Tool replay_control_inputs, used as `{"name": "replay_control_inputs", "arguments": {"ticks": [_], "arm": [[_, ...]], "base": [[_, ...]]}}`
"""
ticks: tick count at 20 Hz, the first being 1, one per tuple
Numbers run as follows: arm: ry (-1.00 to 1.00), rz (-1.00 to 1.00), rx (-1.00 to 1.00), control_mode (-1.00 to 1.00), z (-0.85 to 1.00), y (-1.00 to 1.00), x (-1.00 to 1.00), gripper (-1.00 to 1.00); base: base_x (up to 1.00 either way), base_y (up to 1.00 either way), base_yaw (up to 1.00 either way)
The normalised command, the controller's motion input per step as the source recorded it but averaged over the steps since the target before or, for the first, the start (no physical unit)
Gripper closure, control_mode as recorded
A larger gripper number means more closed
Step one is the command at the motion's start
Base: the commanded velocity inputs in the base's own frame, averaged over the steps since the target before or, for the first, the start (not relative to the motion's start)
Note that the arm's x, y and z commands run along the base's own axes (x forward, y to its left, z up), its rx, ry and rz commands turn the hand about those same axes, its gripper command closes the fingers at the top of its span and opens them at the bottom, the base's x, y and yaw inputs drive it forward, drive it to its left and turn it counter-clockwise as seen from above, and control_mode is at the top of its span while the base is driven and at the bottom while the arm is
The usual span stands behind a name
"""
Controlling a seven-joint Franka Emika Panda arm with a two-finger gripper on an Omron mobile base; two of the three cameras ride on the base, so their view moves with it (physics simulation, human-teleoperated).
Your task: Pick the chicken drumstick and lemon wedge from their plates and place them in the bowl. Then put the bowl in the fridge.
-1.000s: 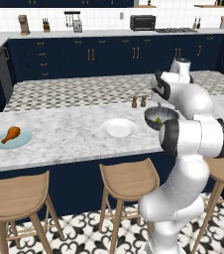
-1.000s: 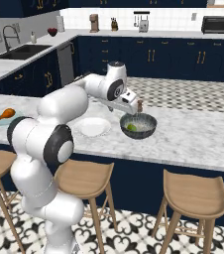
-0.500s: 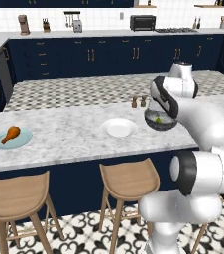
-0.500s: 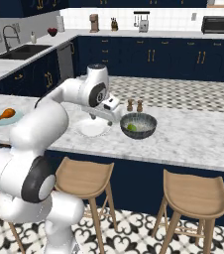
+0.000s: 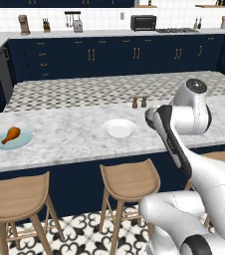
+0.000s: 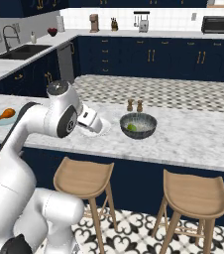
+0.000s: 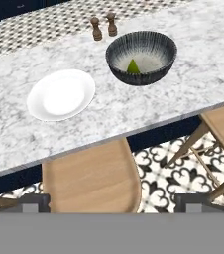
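Lemon wedge (image 7: pixel 133 66) inside the bowl (image 7: pixel 141 58); white plate (image 7: pixel 61 94) bare beside the bowl — chicken drumstick (image 5: pixel 10 135) on the blue plate (image 5: pixel 13 139), well apart on the tabletop (image 7: pixel 193 79). Tool (image 7: pixel 112 202) fingers wide apart, holding nothing.

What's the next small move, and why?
Probably swing the arm left toward the chicken drumstick, which sits on the pale blue plate. The lemon wedge lies in the bowl, and the white plate is bare.
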Motion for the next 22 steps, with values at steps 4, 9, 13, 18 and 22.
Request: {"name": "replay_control_inputs", "arguments": {"ticks": [4, 9, 13, 18, 22], "arm": [[0.00, 0.00, 0.00, -1.00, 0.00, 0.00, 0.00, -1.00], [-0.04, 0.00, 0.00, -1.00, 0.00, 0.04, -0.14, -1.00], [-0.02, 0.01, 0.00, 1.00, 0.00, 0.10, -0.10, -1.00], [0.00, 0.00, 0.00, 1.00, 0.00, 0.00, 0.00, -1.00], [0.00, 0.00, 0.00, 1.00, 0.00, 0.00, 0.00, -1.00]], "base": [[0.00, 0.00, 0.00], [0.00, 0.00, 0.00], [-0.17, 0.70, 0.03], [-0.07, 1.00, 0.02], [0.00, 1.00, 0.00]]}}
